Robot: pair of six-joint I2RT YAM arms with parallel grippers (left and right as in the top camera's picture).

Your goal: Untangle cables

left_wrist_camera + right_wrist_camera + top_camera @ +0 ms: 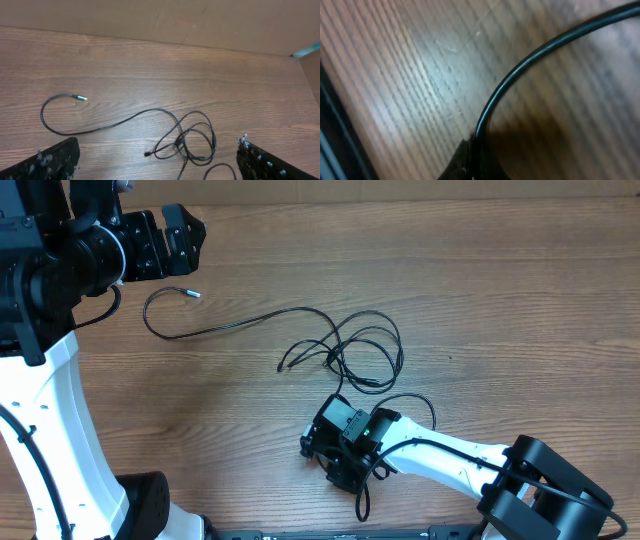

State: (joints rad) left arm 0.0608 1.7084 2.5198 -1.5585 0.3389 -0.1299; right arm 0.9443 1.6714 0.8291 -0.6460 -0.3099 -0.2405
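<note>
The cables (362,352) are thin black cords knotted in loops at the table's middle. One long strand runs left to a curl ending in a silver plug tip (192,293). The tangle (187,140) and the plug tip (80,98) also show in the left wrist view. My left gripper (165,242) is open and empty, held above the table's far left; its fingers frame the bottom corners of the left wrist view (160,170). My right gripper (335,455) is down on the table below the tangle. In the right wrist view it (475,162) is shut on a black cable (520,65) that curves away over the wood.
A wooden table (500,300) bears everything. A cable loop (418,402) lies just right of my right gripper. A brown wall (150,20) stands behind the table. The left arm's white base (60,440) stands at the left edge.
</note>
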